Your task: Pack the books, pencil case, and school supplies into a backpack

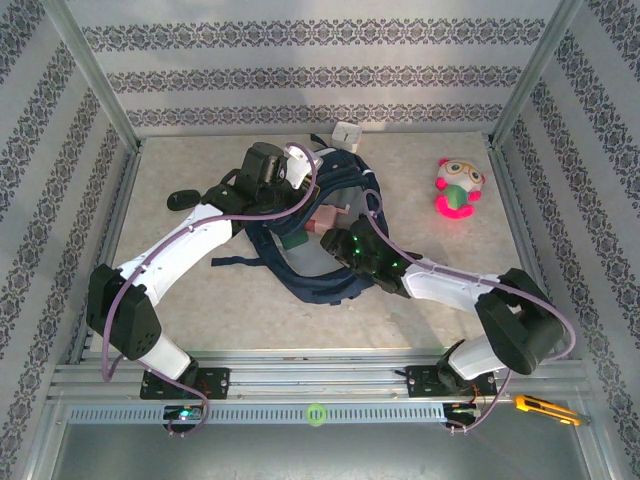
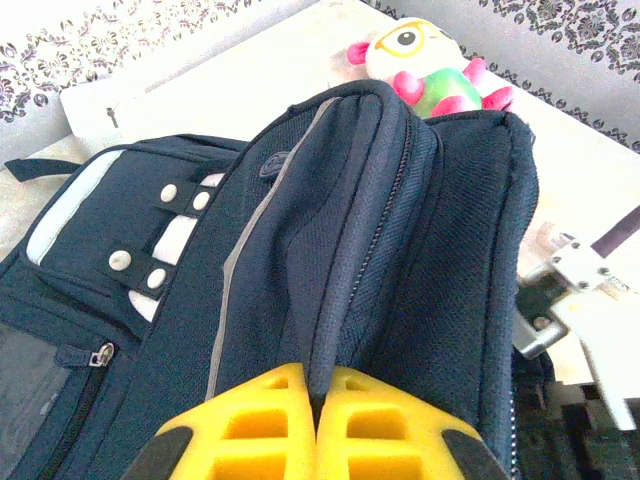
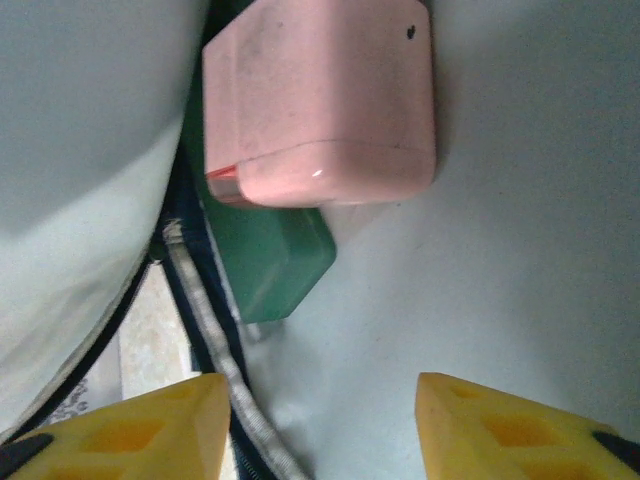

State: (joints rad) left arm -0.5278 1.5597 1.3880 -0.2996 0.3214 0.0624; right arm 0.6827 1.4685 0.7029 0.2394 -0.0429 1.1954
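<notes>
Black oval object (image 1: 183,200) lies on the table (image 1: 170,165), far left, apart from the bag.

Left claw (image 2: 318,378): shut tight on a fold of the backpack (image 2: 400,250), pinching fabric by the zip.

Backpack sits mid-table, mouth open. Inside against the pale lining: pencil case (image 3: 320,100) resting on the dark green book (image 3: 275,260).

Right claw (image 3: 320,400): spread wide, empty, hanging over the opening just short of the case.

Plush toy (image 1: 458,188) on the table at right, well apart from the bag.

Step, as I read it: case and green book are packed, with the left arm holding the mouth open. Next the right arm needs to lift out clear of the zip edge and fetch another loose item.

Surface is pale speckled stone. Patterned wallpaper walls (image 1: 300,80), metal frame.
</notes>
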